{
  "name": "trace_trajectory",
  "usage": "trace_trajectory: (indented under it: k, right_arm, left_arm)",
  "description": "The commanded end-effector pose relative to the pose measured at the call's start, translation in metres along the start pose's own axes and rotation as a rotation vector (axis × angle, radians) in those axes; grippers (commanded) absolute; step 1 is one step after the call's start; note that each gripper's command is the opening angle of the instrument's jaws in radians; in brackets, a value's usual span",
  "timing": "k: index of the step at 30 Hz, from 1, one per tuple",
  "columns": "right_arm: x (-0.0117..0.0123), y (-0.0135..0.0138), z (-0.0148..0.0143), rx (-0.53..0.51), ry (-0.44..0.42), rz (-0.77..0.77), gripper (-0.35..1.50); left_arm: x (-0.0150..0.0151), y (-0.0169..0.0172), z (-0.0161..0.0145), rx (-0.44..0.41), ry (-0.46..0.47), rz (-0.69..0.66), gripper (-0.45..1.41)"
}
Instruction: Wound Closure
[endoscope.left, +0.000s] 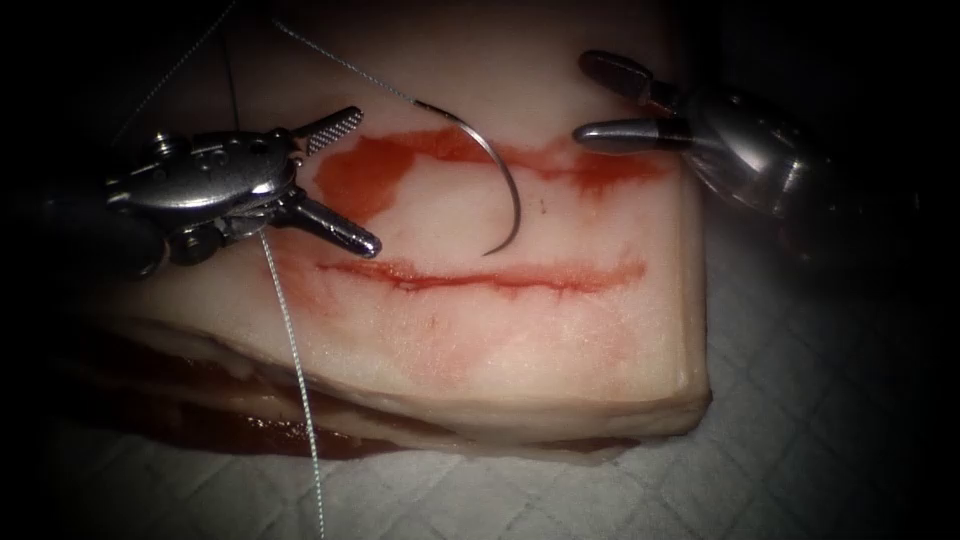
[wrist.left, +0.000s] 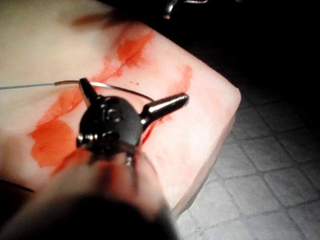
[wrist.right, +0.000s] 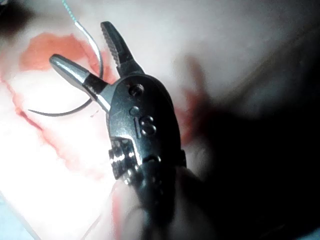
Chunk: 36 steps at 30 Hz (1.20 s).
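Note:
The curved needle (endoscope.left: 505, 170) lies loose on top of the tissue (endoscope.left: 560, 340), between the red smear and the cut (endoscope.left: 480, 277), held by neither tool. Its tip points down toward the cut and appears to rest on the surface. Thread (endoscope.left: 340, 62) runs from its blunt end up and to the left. My left tool (endoscope.left: 355, 185) stands left of the needle with jaws wide open, holding nothing. My right tool (endoscope.left: 582, 98) hovers at the upper right, also open and holding nothing. The needle (wrist.left: 125, 91) arcs behind the left tool (wrist.left: 134, 92). The needle (wrist.right: 65, 114) curves beside the right tool (wrist.right: 80, 44).
A second length of thread (endoscope.left: 295, 380) drops from under the left tool's wrist, over the tissue's front face, onto the white quilted pad (endoscope.left: 800, 440). Red fluid (endoscope.left: 370, 170) stains the tissue above the cut. The tissue's right edge (endoscope.left: 695, 300) falls off to the pad.

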Motion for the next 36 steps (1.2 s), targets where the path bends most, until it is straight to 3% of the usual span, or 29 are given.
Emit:
trace_trajectory:
  k: [1, 8, 11, 17, 20, 22, 23, 25, 28, 31, 36]
  right_arm:
    - [0.0002, -0.0003, 0.0010, -0.001, -0.003, 0.001, 1.38]
    - [-0.0014, -0.0003, 0.0003, -0.001, -0.001, 0.021, 1.38]
    - [-0.0026, 0.0001, -0.0001, 0.031, 0.001, 0.056, 1.38]
    - [-0.0044, -0.0004, -0.0013, 0.154, 0.000, 0.130, 1.32]
    - [-0.0052, -0.0006, -0.0023, 0.234, -0.003, 0.164, 1.28]
    - [-0.0053, -0.0007, -0.0026, 0.247, -0.003, 0.170, 1.28]
    - [-0.0053, -0.0008, -0.0027, 0.242, -0.003, 0.170, 1.28]
    - [-0.0053, -0.0008, -0.0027, 0.240, -0.004, 0.181, 1.28]
    - [-0.0052, -0.0007, -0.0025, 0.237, -0.004, 0.181, 1.28]
    - [-0.0052, -0.0005, -0.0022, 0.236, -0.005, 0.186, 1.28]
    - [-0.0050, -0.0003, -0.0018, 0.233, -0.006, 0.185, 1.28]
  left_arm:
    - [0.0001, 0.0005, 0.0007, 0.003, -0.003, 0.001, 1.16]
    - [-0.0018, 0.0013, 0.0010, 0.020, -0.019, -0.019, 1.16]
    - [-0.0007, 0.0008, 0.0018, 0.004, -0.017, -0.028, 1.11]
    - [0.0009, 0.0010, 0.0047, -0.075, 0.043, -0.194, 1.00]
    - [0.0022, 0.0005, 0.0057, -0.099, 0.005, -0.366, 0.88]
    - [0.0022, 0.0007, 0.0061, -0.107, -0.007, -0.478, 0.91]
    - [0.0022, 0.0010, 0.0060, -0.110, -0.036, -0.654, 0.88]
    - [0.0023, 0.0012, 0.0059, -0.143, -0.066, -0.763, 0.88]
    - [0.0026, 0.0013, 0.0060, -0.212, -0.155, -1.050, 0.96]
    - [0.0028, 0.0019, 0.0066, -0.247, -0.210, -1.134, 0.91]
    - [0.0042, 0.0029, 0.0070, -0.238, -0.193, -1.153, 0.69]
